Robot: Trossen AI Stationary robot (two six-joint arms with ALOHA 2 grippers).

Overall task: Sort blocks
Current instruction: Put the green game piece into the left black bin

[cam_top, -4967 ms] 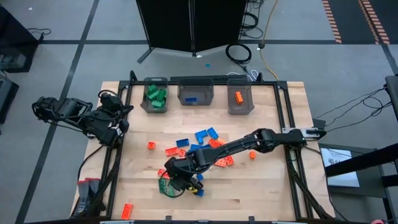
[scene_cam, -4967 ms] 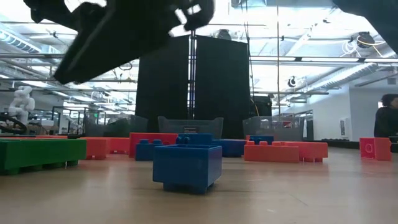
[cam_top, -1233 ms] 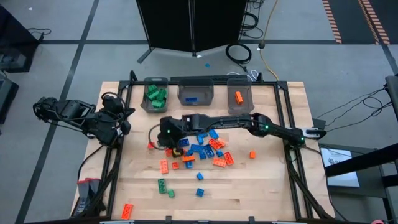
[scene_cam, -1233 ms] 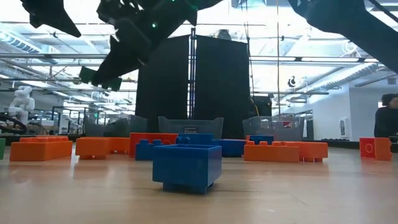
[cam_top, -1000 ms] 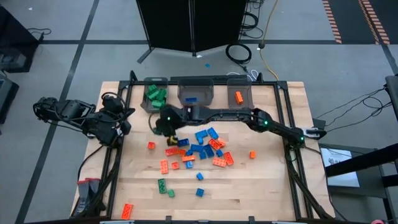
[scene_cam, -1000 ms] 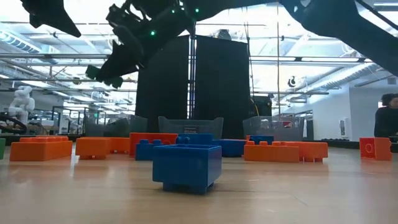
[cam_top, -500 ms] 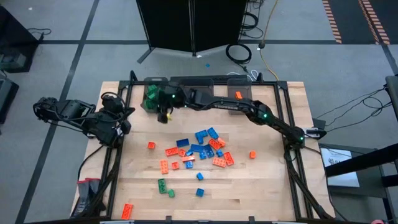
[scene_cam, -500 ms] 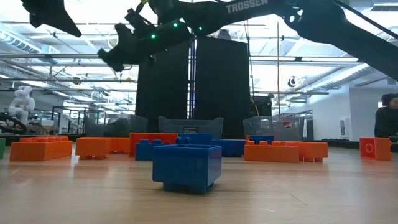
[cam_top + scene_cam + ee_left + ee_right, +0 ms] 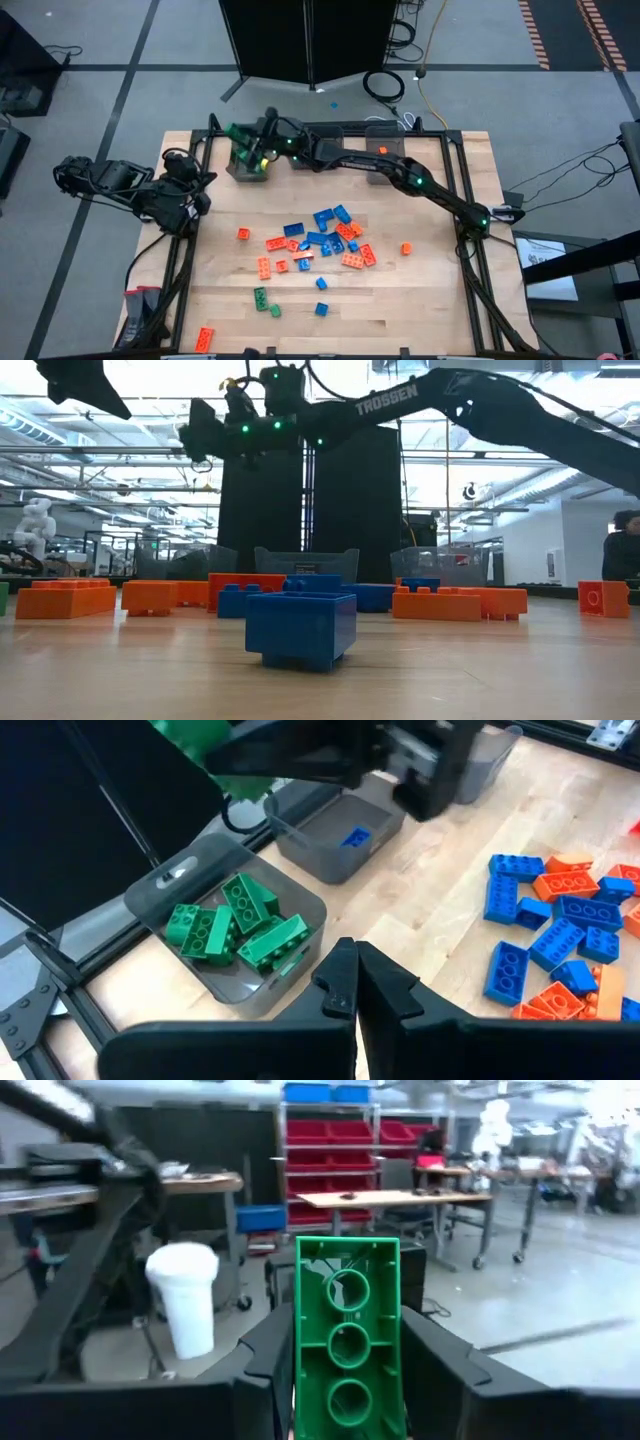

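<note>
One green block (image 9: 348, 1335) now above left bin (image 9: 247, 170)

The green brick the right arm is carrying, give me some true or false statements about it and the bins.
1. The right hand is shut on a green brick. True.
2. That hand is above the middle of the table. False: it is at the far left bin, the one holding green bricks.
3. The middle bin holds a blue brick. True.
4. The left hand is carrying an orange brick. False: it is shut and empty, waiting at the table's left edge.
5. All loose bricks are sorted. False: many lie on the table.
</note>
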